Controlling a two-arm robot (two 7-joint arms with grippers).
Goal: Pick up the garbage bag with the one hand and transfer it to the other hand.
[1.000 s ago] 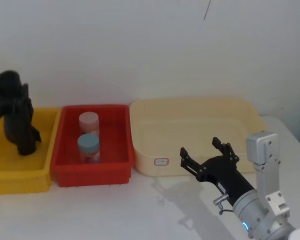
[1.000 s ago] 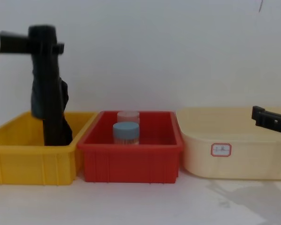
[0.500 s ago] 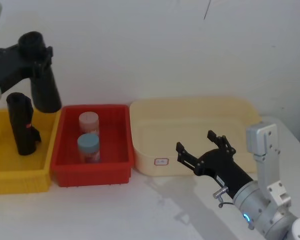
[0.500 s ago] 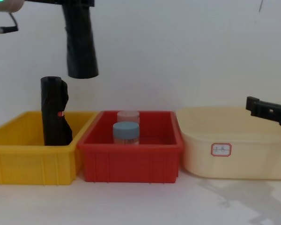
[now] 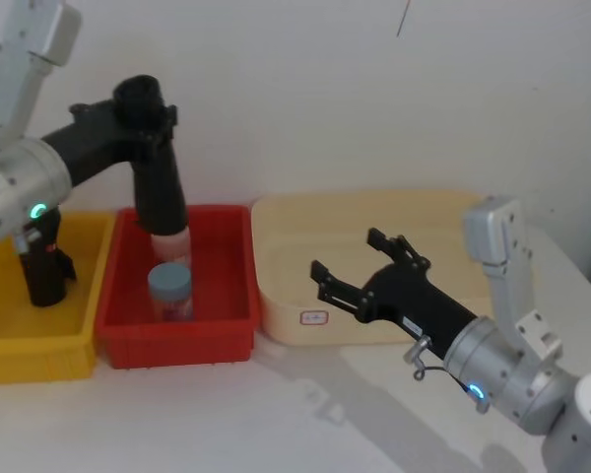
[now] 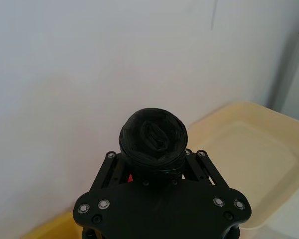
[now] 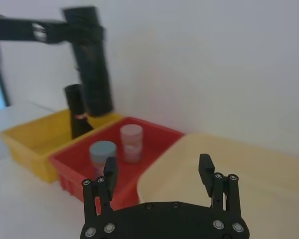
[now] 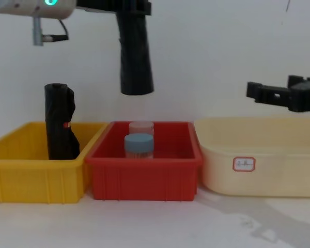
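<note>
While it hangs above red bin (image 5: 177, 345), garbage bag (image 5: 156, 187): likely light, stiff, slick
left tool (image 5: 143, 108): clamped on top
right tool (image 5: 345, 258): apart; take lower half

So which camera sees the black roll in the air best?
The chest view: the garbage bag hangs side-on above the red bin, its top in the left gripper. The head view sees it slanting from above, the left wrist view just its top end, the right wrist view from afar.

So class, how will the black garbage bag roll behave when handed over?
Probably stiff: the garbage bag roll hangs straight below the left gripper, held only near its top. Smooth and round, so it may slip or roll.
</note>
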